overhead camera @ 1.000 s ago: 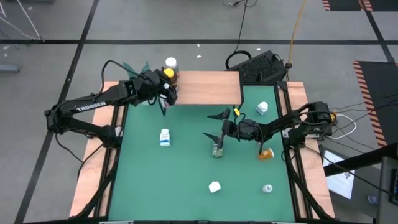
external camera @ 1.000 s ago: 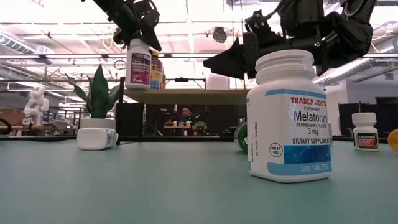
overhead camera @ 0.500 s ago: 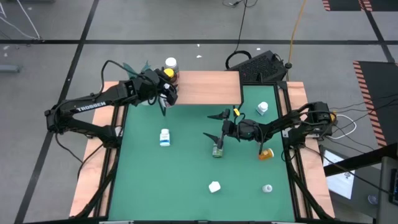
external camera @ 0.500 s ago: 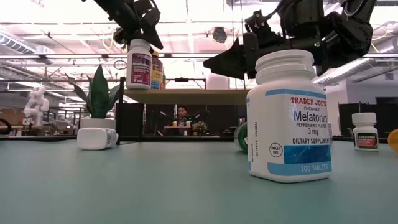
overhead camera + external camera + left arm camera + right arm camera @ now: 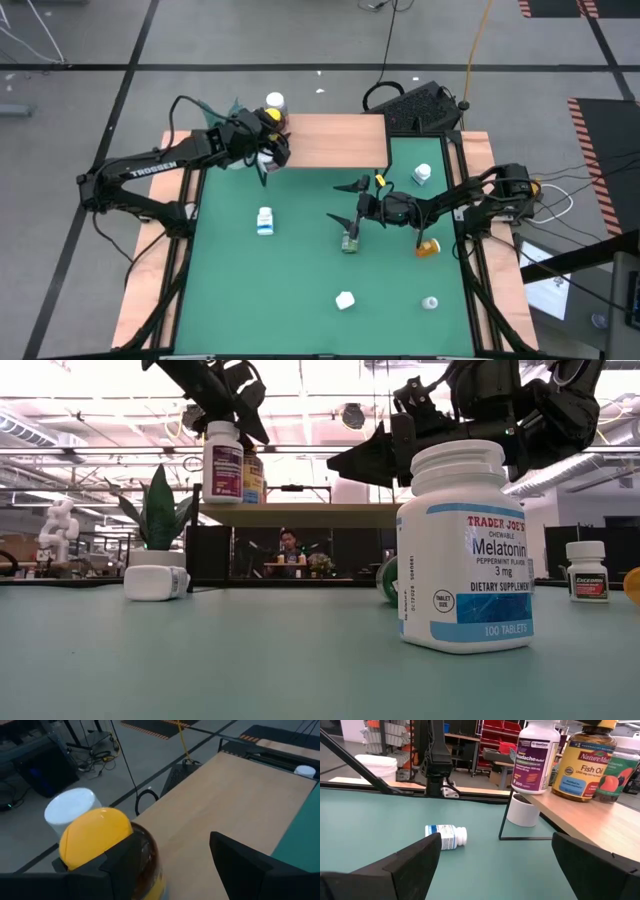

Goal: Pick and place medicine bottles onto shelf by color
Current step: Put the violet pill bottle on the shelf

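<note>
Placement step: a white bottle (image 5: pixel 223 463) stands on the shelf (image 5: pixel 335 140) beneath the parted left gripper (image 5: pixel 272 150), apparently released. Retreat is called for next; the right gripper (image 5: pixel 352 203) waits open above a green bottle (image 5: pixel 350 240).

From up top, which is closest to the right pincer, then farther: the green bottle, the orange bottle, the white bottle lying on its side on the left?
1. Green bottle, just below the right pincer.
2. Orange bottle, off by the table's right edge.
3. White bottle lying down, on the left side.
</note>
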